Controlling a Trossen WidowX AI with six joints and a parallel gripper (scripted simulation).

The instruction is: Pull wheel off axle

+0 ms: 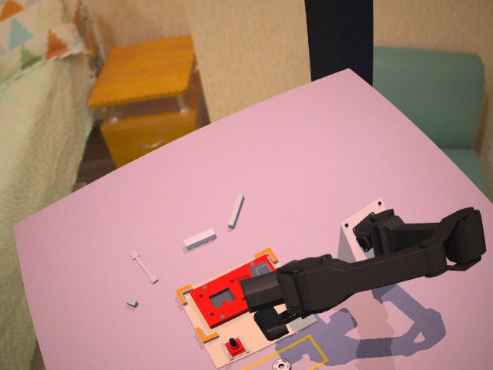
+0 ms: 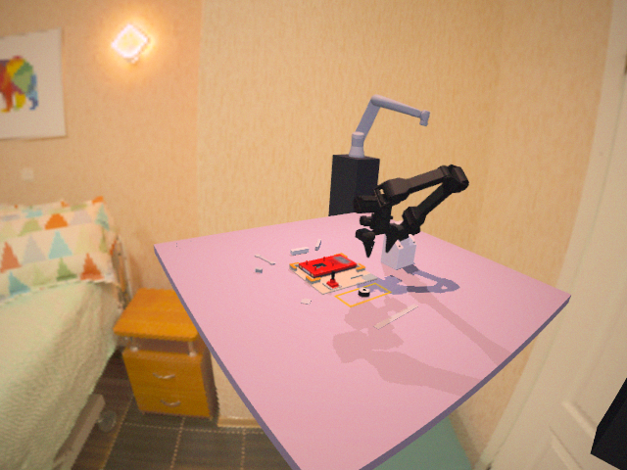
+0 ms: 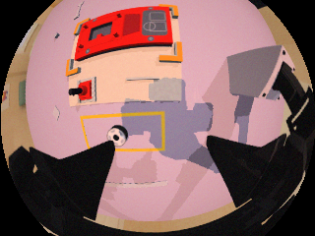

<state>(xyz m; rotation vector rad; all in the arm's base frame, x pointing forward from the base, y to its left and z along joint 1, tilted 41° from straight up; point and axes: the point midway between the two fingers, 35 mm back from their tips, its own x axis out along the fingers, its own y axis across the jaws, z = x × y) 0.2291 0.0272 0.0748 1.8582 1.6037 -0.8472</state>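
The wheel (image 1: 281, 364) (image 2: 363, 292) (image 3: 117, 136), black-sided with a pale spoked face, lies flat on the table inside the yellow outline of the marked area (image 1: 318, 348) (image 2: 370, 299) (image 3: 163, 130). The upright black axle (image 1: 233, 342) (image 2: 332, 277) (image 3: 75, 91) stands bare on its red base. My gripper (image 2: 378, 253) (image 3: 161, 144) is wide open and empty. It hangs above the table, clear of the wheel. In the wrist view its left fingertip only overlaps the wheel's lower edge. In the top view the fingers are partly hidden by the arm.
A red panel (image 1: 206, 314) (image 2: 323, 266) (image 3: 132, 22) sits between orange corner brackets on the beige board (image 1: 239, 330) (image 3: 115, 69), beside the axle. Two pale blocks (image 1: 199, 239) (image 1: 236, 210) lie behind it. A long pale strip (image 2: 396, 316) lies in front of the marked area.
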